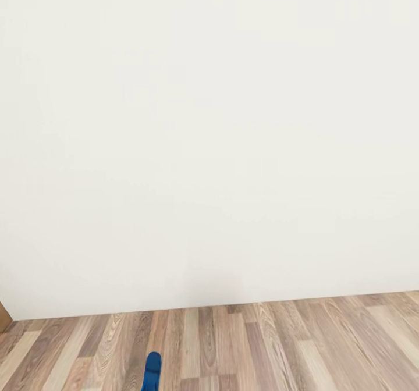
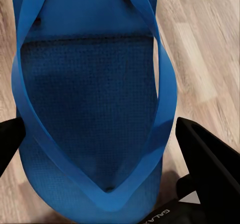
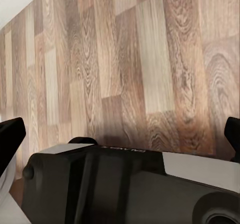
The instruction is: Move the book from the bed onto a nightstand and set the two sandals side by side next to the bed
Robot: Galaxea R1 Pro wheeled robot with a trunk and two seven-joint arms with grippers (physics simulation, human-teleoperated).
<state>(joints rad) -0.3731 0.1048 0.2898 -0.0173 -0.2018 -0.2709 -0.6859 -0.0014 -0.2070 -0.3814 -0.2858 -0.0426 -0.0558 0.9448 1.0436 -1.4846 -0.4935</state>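
One bright blue sandal (image 2: 90, 94) lies lengthwise between the two black fingers of my left gripper (image 2: 100, 139), straps facing the camera. The fingers press against its two side edges, so the gripper is shut on it above the wood floor. In the head view the tip of this sandal (image 1: 152, 371) pokes up at the bottom edge. My right gripper (image 3: 120, 134) hangs open over bare floor, its fingertips (image 3: 10, 136) far apart with nothing between them. The book, the bed, the nightstand and the second sandal are out of view.
A plain white wall (image 1: 209, 135) stands close ahead and meets the brown wood-plank floor (image 1: 279, 344). A sliver of brown wood (image 1: 3, 316) shows at the far left by the wall's foot. A grey and black part of the robot (image 3: 125, 189) lies under the right wrist camera.
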